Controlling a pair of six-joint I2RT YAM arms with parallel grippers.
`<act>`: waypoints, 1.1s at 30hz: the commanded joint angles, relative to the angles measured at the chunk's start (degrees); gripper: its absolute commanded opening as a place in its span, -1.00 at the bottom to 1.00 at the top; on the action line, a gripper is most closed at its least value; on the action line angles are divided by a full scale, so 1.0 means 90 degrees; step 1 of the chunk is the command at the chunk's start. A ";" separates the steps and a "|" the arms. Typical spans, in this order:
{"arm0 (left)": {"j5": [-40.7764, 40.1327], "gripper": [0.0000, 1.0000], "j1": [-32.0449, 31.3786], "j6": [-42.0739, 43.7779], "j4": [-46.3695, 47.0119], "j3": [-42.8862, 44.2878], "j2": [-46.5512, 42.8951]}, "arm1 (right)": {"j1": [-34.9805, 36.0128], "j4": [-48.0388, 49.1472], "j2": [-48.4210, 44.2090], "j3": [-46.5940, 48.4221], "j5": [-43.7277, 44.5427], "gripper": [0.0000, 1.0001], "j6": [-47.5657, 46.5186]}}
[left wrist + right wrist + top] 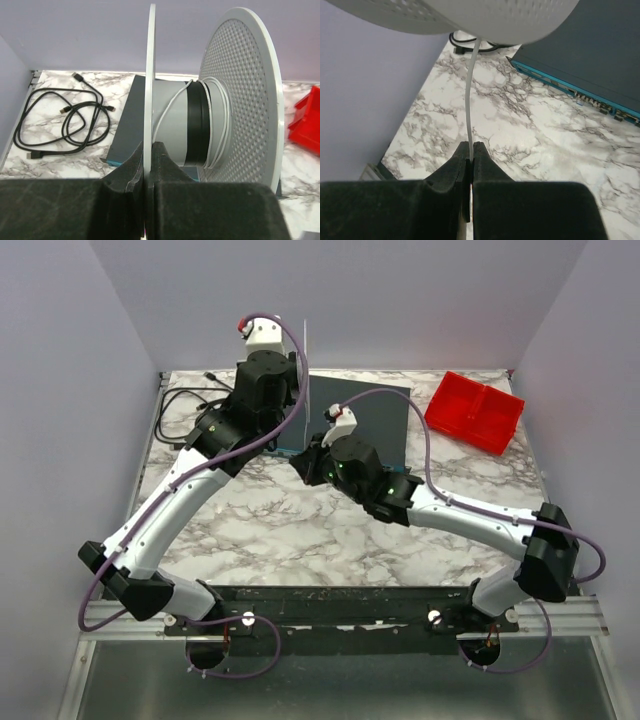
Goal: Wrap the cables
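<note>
The winding is under way. The left claw [150, 151] is clenched on the thin solid rim [149, 75] of a spool [172, 125] and holds it upright above the worktop [300, 540], axle roughly level. The white cable [220, 120] already lies in several turns round the grey hub, bunched against the perforated rim [240, 95] on the far side. One strand slants across the hub toward the pinched rim.

The right claw [470, 151] is below the spool, pinched shut on the same cable. From its tips the strand rises almost straight, nearly taut, and disappears behind the edge of the perforated rim overhead. How much loose cable hangs behind this claw cannot be told.

The step in hand looks like laying another turn, and the next move calls for coordination: carry the pinched strand round the hub, or turn the spool against it. It needs enough tension that the turn seats between the two rims. The cable is fine and slippery-looking, so slack could let a turn slide off.

A black cord [60, 120] lies coiled at the left of the worktop. A dark box [127, 115] sits beneath the spool, and a red bin [475, 412] stands well apart to the right.
</note>
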 commanded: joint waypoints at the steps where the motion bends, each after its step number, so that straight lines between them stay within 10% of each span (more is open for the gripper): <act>1: 0.0011 -1.00 0.0193 0.0272 0.0721 -0.0289 -0.0056 | 0.0035 -0.1974 -0.0305 0.0761 0.0205 -0.99 -0.0552; 11: 0.0416 -1.00 0.0214 0.0399 0.0810 -0.1105 -0.0116 | 0.0021 -0.3521 -0.0101 0.2211 0.0756 -0.99 -0.1599; 33: 0.1222 -1.00 -0.0417 0.0932 0.0594 -0.1978 -0.0767 | -0.1453 -0.3395 0.0155 0.3200 0.0459 -0.99 -0.2732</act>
